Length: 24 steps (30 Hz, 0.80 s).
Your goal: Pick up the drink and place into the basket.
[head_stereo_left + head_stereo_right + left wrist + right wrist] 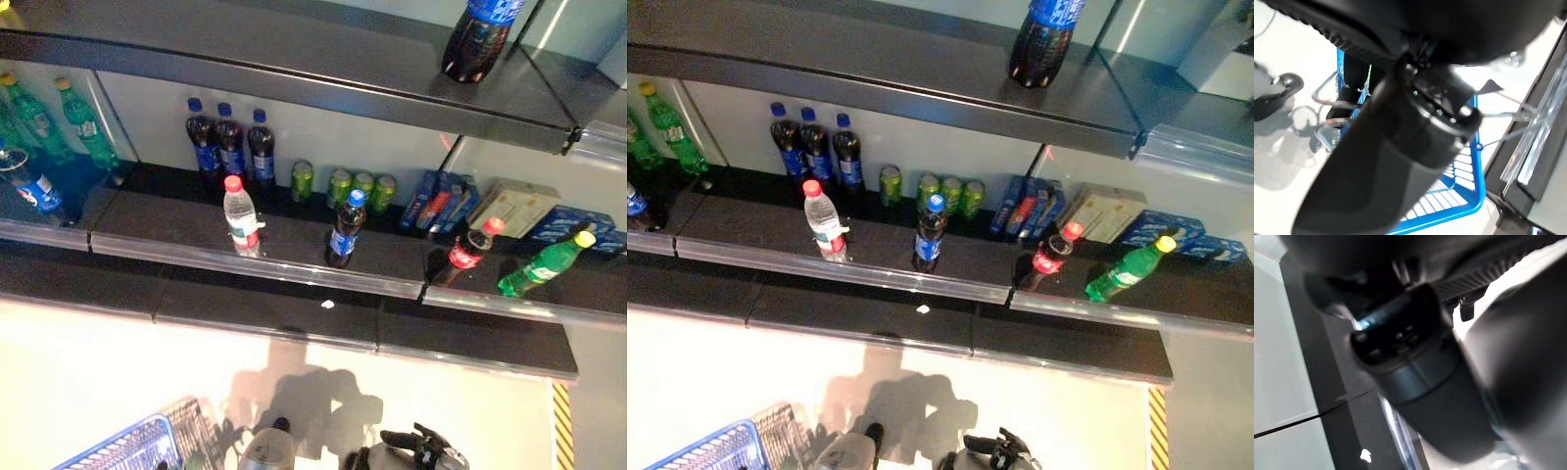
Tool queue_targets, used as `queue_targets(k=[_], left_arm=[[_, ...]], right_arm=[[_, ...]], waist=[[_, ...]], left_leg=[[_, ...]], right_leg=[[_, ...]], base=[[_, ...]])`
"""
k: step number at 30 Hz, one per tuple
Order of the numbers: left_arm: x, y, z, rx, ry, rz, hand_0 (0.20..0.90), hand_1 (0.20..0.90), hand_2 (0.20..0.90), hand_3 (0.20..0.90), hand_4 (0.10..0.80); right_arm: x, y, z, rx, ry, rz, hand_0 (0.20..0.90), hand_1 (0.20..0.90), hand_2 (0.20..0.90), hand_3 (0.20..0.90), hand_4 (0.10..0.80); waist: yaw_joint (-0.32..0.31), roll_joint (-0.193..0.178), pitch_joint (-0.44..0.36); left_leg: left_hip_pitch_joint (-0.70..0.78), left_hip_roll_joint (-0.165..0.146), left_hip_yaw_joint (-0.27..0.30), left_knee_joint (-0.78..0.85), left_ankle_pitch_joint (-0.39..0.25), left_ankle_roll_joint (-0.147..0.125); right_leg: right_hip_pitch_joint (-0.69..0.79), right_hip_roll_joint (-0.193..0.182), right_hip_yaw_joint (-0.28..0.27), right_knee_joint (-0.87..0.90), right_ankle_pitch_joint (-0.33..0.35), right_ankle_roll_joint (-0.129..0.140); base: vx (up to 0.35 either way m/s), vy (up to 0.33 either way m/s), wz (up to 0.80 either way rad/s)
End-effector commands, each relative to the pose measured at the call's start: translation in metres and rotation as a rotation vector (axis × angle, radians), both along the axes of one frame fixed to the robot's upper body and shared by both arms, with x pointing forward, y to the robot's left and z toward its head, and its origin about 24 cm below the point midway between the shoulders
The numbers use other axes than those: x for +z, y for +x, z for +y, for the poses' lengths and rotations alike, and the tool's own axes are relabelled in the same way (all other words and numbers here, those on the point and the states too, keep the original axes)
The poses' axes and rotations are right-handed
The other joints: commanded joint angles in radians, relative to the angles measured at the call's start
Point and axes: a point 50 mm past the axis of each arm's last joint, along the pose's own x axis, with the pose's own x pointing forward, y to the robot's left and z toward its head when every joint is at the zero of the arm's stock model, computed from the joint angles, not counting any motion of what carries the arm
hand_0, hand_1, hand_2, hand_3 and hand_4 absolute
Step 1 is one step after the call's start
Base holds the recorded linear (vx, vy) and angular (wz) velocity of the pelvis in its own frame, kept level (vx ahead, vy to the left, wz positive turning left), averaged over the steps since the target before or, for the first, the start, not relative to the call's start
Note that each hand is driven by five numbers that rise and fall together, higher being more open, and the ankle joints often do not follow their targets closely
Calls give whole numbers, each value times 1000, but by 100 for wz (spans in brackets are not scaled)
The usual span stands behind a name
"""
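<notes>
Across the upper half of the frame runs the shelf, the biggest thing before me, its front lip cutting from middle left down to the right. Down in the lower left corner sits the blue basket, and my left wrist view shows its wire wall right beside my left hand; whether that hand grips the handle I cannot tell, the fingers don't show. My right hand pokes in at the bottom edge, right of centre, and its fingers are open.

Now the drinks. Which one the task means isn't said; my guess is the dark cola bottle with the blue cap, upright near the shelf's front edge at mid-frame, with the clear water bottle with the red cap just left of it. That cola bottle lies straight up-frame from my right hand, slightly left, well apart, its long axis vertical. Right hand is nearer, I judge, so a forward reach and a side-on wrap should suit.
</notes>
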Motion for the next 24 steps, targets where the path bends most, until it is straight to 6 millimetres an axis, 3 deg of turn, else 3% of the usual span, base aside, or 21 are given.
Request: queue_targets(k=[1,4,8,12,16,21,24], left_arm=[[27,43,35,-63,218,-117,300,300,300,200,100],[25,41,28,-29,223,-111,300,300,300,200,100],[19,26,21,-40,204,-73,300,300,300,200,100],[15,33,11,-88,149,-82,300,300,300,200,100],[10,20,3,-62,127,-69,300,300,300,200,100],[10,13,8,-43,136,-76,300,300,300,200,100],[13,12,12,-30,145,-84,300,300,300,200,100]], right_arm=[[4,9,-4,-22,-1,-50,900,900,900,900,800],[7,15,1,46,4,-60,900,900,900,900,800],[13,26,2,106,11,-91,900,900,900,900,800],[29,50,-7,178,-23,-230,900,900,900,900,800],[38,57,-17,220,-41,-296,900,900,900,900,800],[56,67,-15,334,-75,-413,900,900,900,900,800],[81,78,-3,410,-88,-547,900,900,900,900,800]], waist=[[-33,-2,-31],[-23,-14,-46],[-7,-12,-58],[-28,7,-40],[-68,22,-42],[-108,32,-57],[-136,31,-70]], left_leg=[[60,-7,19,17,-109,-5],[59,49,22,22,-90,-41],[25,162,60,-37,42,-104],[-53,215,138,-73,134,-130],[-27,197,141,-99,139,-138],[23,220,182,-135,148,-159],[51,204,197,-130,114,-158]], right_leg=[[-33,-47,63,-151,285,21],[35,-23,28,-106,207,23],[90,41,-37,-101,123,-30],[66,72,-95,-101,97,-71],[42,87,-88,-89,89,-89],[60,76,-80,-82,78,-83],[76,60,-69,-89,84,-66]], base=[[47,-440,88],[5,-421,75],[-64,-337,38],[-270,-159,19],[-119,52,26],[32,137,-4],[35,121,-7]])
